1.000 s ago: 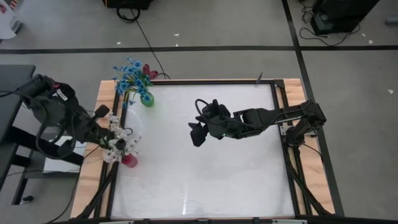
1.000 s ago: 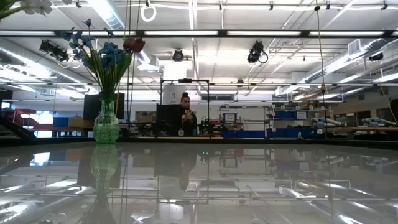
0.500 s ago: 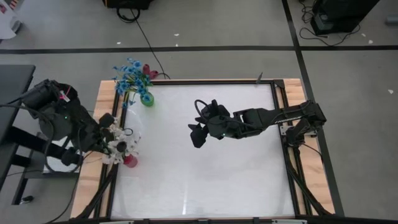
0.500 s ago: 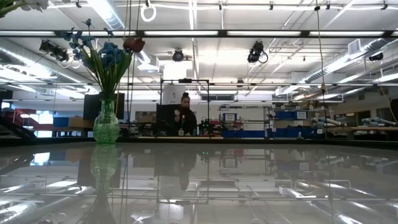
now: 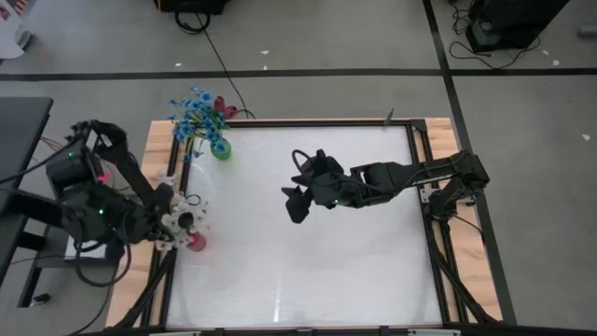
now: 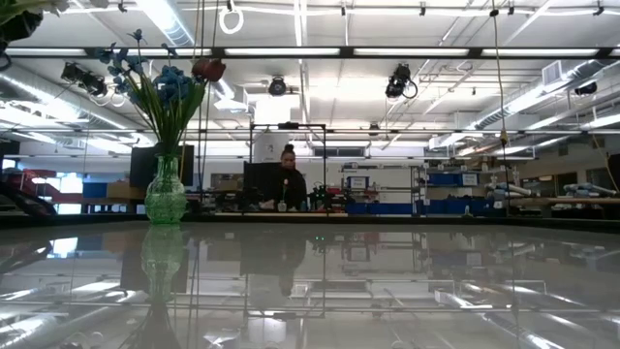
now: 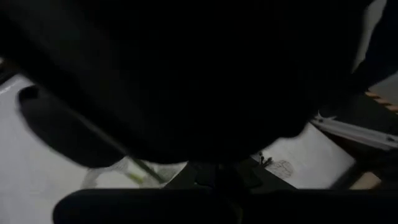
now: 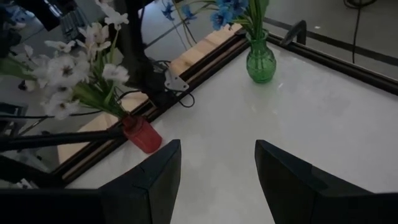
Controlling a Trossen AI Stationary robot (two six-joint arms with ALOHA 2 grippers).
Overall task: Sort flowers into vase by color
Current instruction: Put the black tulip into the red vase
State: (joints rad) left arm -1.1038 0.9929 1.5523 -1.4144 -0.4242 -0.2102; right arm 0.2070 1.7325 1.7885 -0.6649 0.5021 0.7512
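Observation:
A small red vase (image 5: 196,241) (image 8: 142,134) stands at the table's left edge with white flowers (image 5: 177,219) (image 8: 74,68) in it. A green glass vase (image 5: 220,149) (image 8: 260,61) (image 6: 165,192) stands at the far left corner and holds blue flowers (image 5: 194,110) (image 6: 165,87) and one dark red head (image 6: 208,69). My left gripper (image 5: 166,207) is at the white flowers, just left of the red vase; its wrist view is almost wholly dark. My right gripper (image 5: 294,203) (image 8: 217,155) hovers open over the table's middle, facing both vases.
A wooden frame (image 5: 159,140) borders the white tabletop (image 5: 308,271), with cables (image 8: 177,93) lying on it near the red vase. There is free room over the table's near and right parts. A person (image 6: 289,179) sits far beyond the table.
My left arm has moved its gripper a little lower and toward the table's near edge, still at the white flowers. In the low view a dark part of it now covers the white heads in the upper left corner. The right arm kept still.

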